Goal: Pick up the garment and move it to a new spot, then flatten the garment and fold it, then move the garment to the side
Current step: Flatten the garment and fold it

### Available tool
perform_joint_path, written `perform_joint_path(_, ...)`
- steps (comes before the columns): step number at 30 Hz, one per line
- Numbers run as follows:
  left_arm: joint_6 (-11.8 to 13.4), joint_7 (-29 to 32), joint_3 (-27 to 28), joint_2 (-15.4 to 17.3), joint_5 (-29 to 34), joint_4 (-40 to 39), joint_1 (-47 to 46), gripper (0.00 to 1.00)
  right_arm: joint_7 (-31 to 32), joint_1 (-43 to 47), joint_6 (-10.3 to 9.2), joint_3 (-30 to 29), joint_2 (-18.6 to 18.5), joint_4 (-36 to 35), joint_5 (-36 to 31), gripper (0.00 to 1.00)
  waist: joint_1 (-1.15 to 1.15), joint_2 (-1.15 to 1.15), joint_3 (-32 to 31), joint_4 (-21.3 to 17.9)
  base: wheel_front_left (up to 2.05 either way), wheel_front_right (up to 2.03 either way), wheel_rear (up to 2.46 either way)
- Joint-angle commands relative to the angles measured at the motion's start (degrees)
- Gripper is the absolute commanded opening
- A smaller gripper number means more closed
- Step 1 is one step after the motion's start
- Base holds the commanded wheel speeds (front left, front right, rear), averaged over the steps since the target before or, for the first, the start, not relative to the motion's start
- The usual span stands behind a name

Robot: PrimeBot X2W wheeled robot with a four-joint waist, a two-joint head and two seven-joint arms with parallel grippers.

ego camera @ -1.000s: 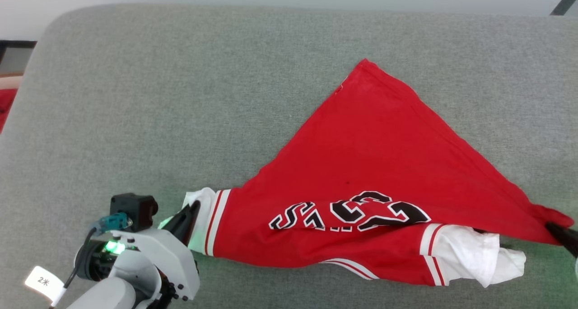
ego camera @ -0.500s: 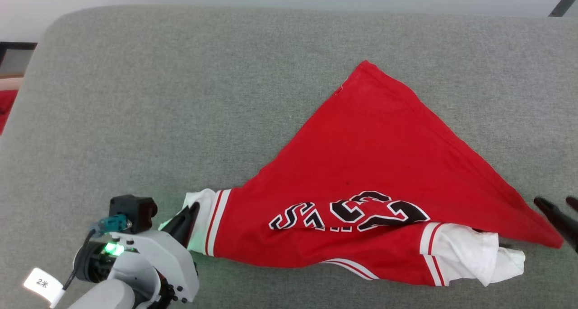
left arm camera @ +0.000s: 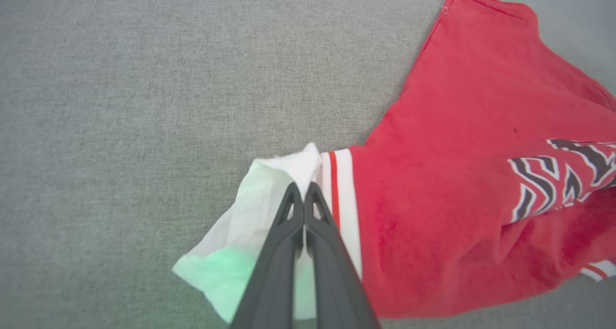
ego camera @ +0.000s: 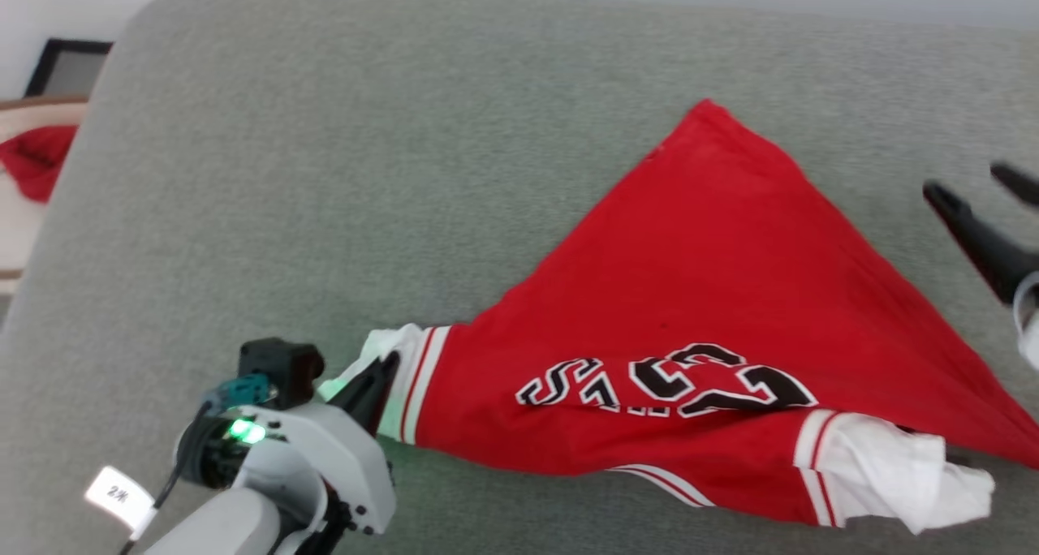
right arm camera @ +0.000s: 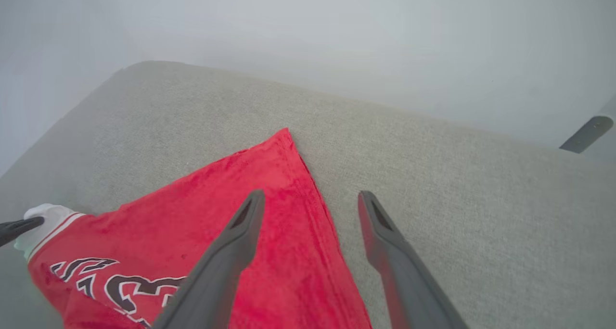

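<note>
Sup: Status? Where's the garment (ego camera: 706, 295)?
Me: On the grey surface (ego camera: 325, 174), right of centre in head view, lying as a rough triangle. One corner points away from me. The near edge is bunched, and the lettering (ego camera: 674, 376) is creased & partly folded under.
Sup: L gripper (left arm camera: 303, 190)?
Me: Pinched tight on the white sleeve (left arm camera: 279, 175) at the garment's left end, low at the surface. I reckon it's an anchor, so the cloth has smth to pull against when I spread it.
Sup: R gripper (ego camera: 967, 180)?
Me: Fingers spread wide, nothing in them. It hangs above the surface just off the garment's right edge. R wrist view looks along that edge twd the far corner (right arm camera: 284, 141), w/ one finger over red and the other over grey.
Sup: Why there?
Me: My guess is it's lining up for a hold on that edge or corner, bc the triangle needs opening out. The other sleeve (ego camera: 893, 474) sits crumpled near right, not gripped.
Sup: Stage?
Me: Flattening, imo. Not flat, no fold yet. Risk: thin cloth, easy to nip two layers.
Sup: Red bit far left?
Me: Red scrap (ego camera: 36, 161) off the surface edge. Not ours.
</note>
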Motion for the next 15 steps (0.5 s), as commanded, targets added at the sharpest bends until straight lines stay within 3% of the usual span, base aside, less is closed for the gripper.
perform_joint_path(1, -0.52, -0.20, -0.38, -0.74, 0.73, 0.45, -1.04, 0.00, -1.81, -2.91, 0.02, 2.03, -0.78, 1.86, -0.26, 1.00, 0.00, 0.00, 1.31, 2.54, 0.00, 0.00, 0.00)
perform_joint_path(7, -2.46, -0.43, -2.11, -3.82, 1.71, 2.37, -3.89, 0.00, -5.43, -12.26, 0.02, 9.93, -3.28, 10.82, -0.21, 1.00, 0.00, 0.00, 3.32, 6.98, 0.00, 0.00, 0.00)
perform_joint_path(15, -5.32, -1.32, -4.02, -8.10, 2.11, 6.18, -7.10, 0.00, -3.49, -22.64, 0.02, 18.79, -6.36, 23.92, 0.71, 1.00, 0.00, 0.00, 5.93, 12.15, 0.00, 0.00, 0.00)
